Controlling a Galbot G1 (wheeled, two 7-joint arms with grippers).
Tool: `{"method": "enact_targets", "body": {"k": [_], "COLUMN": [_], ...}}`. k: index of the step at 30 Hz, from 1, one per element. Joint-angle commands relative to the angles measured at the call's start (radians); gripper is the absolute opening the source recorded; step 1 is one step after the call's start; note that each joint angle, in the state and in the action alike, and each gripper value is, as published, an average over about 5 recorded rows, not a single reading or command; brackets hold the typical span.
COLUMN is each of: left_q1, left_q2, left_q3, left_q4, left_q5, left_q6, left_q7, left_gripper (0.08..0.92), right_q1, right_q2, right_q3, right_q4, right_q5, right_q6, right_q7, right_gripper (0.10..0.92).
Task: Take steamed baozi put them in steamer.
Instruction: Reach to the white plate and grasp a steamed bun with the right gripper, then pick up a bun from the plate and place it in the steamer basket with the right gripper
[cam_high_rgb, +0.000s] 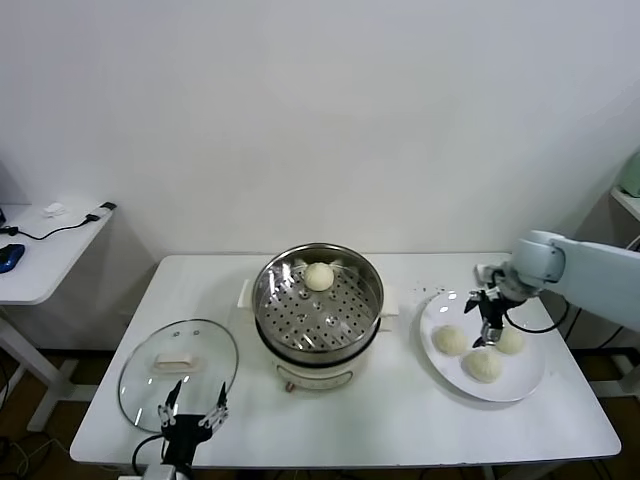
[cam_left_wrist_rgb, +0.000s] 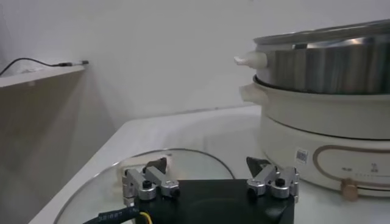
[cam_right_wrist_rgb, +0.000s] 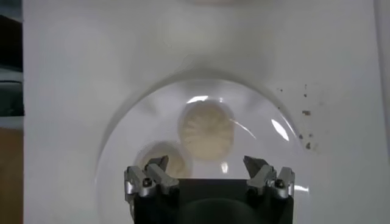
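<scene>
We list: right arm, pale grey-white rounded casing; right gripper and left gripper, black bodies, silver-metal finger mounts with screws, black cable.

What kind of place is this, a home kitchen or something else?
Probably a lab or test room, not a home kitchen: a plain white table against a bare wall, a side desk with cables, and only the steamer, a glass lid and a plate of baozi.

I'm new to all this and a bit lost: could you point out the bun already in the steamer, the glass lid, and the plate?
bun in the steamer (cam_high_rgb: 319, 276), head view, top of its dome.
glass lid (cam_high_rgb: 205, 372), head view, bare glass.
plate (cam_high_rgb: 520, 381), head view, bare rim.
</scene>
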Motion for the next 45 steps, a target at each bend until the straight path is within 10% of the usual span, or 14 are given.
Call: {"method": "enact_targets", "body": {"k": [1,18,32,45], "left_q1": [0.000,0.014,0.029,0.029], "left_q2": [0.000,-0.008,-0.019,-0.011], "left_q3": [0.001,0.005,0.012,0.028], "left_q4": [0.003,-0.007,-0.026,-0.048], "left_q5": [0.000,0.011,0.027,0.028], "left_q6": [-0.001,-0.005,-0.012,-0.008], "left_q7": [-0.001,-0.004,-0.006,-0.005], "left_gripper": [0.823,0.823,0.823,0.823], "right_q1": [-0.148,-0.212,-0.115,0.534], "right_q2": [0.032,0.069,-0.004,0.007], "right_q3": [0.110,0.184,0.197,-0.070], "right_q4": [-0.040,-0.099,-0.048,0.140], "right_q5": [-0.033,-0.089,-0.075,0.295], "right_q6": [-0.041,-0.036,0.011,0.011], "right_q7": [0.041,0.066,-0.014,-0.084], "right_gripper": [0.823,0.816,0.661,0.653]}}
